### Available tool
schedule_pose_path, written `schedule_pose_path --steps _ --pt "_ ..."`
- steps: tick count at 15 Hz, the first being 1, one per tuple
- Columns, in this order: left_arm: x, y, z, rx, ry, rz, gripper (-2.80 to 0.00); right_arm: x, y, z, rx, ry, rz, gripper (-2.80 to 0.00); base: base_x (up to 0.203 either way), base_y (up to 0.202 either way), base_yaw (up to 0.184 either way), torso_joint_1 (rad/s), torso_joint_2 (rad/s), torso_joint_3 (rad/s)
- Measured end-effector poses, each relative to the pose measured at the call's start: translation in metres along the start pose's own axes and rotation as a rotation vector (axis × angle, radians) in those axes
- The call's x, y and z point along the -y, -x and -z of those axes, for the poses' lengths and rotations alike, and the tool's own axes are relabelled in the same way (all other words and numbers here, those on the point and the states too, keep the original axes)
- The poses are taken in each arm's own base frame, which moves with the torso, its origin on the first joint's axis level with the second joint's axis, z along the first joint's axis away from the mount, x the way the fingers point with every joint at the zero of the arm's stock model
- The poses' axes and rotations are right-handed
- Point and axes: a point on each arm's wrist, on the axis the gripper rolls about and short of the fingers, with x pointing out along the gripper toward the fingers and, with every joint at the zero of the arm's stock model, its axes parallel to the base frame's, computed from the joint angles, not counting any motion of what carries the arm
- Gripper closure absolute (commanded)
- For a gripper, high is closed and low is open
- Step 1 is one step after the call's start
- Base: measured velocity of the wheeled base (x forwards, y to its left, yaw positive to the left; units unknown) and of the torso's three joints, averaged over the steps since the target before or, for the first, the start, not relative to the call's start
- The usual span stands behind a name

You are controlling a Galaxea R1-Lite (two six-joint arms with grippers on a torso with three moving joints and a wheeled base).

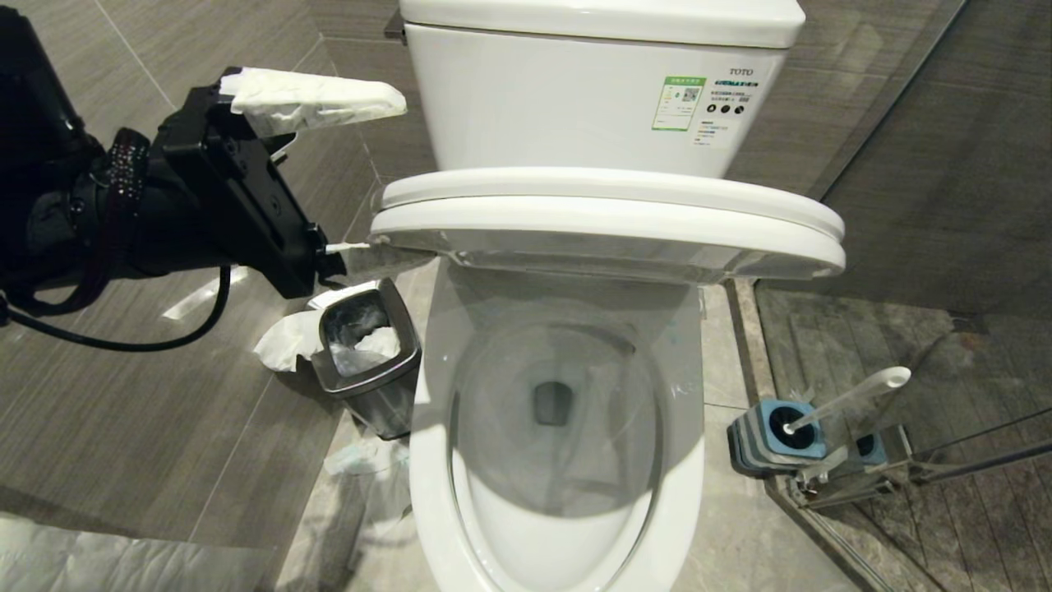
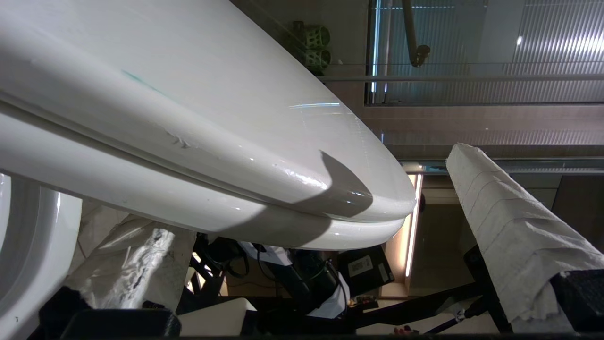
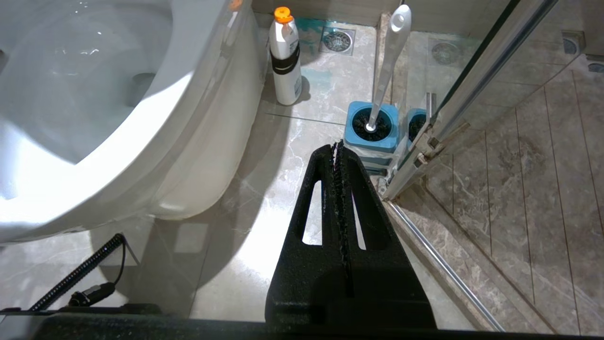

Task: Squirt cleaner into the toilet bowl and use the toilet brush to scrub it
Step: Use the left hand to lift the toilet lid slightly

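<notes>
The left gripper (image 1: pixel 345 177), jaws spread wide and wrapped in white paper, straddles the left edge of the raised seat and lid (image 1: pixel 608 222), apparently propping them up. Right of the jaws the bowl (image 1: pixel 559 460) lies exposed. Farther right the brush (image 1: pixel 838 403) stands in its holder, just ahead of the right gripper (image 3: pixel 339 156), jaws clenched empty.

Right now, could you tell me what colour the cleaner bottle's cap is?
Orange cap on a white bottle; right wrist view shows it best.
</notes>
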Motion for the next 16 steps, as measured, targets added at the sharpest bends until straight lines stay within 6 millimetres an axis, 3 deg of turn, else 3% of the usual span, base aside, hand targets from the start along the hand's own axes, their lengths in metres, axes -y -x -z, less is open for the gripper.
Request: schedule_pose_path --steps 16 --pt "0.018 -0.003 -0.016 0.039 -0.089 0.043 -2.8 0.0 0.0 0.0 0.0 0.0 0.0 0.0 0.0 0.0 0.0 0.0 0.0 0.0"
